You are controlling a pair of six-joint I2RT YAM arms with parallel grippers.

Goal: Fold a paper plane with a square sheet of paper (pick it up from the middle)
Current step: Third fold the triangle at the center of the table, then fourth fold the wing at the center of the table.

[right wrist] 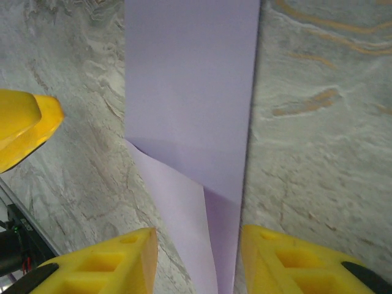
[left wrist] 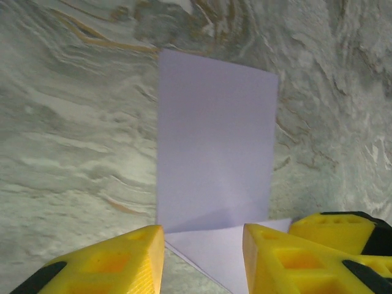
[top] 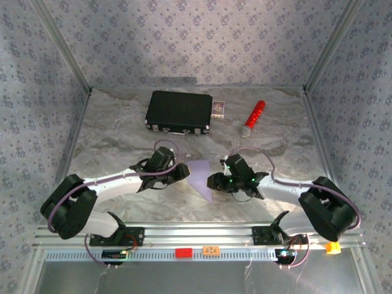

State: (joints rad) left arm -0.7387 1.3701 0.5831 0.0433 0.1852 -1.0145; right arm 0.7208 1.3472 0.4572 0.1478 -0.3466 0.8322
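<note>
From above, my workspace looks soft and slightly hazy, with low contrast. The brightest patch sits on the back wall (top: pixel 184 37) at upper centre, and light seems to come from overhead. The table (top: pixel 122 122) shines pale, and my arms cast only faint, diffuse shadows. The metal rail (top: pixel 202 236) along the bottom glares white. In my wrist views the light is even. The lilac paper (left wrist: pixel 214 141) carries a thin shadow along its fold at lower middle. My left fingers (left wrist: pixel 104 263) and right fingers (right wrist: pixel 98 263) blur at the bottom edges.

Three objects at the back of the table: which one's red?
The red-and-silver cylinder, rightmost of the three. The black case and the small white-and-dark box beside it carry no red.
</note>
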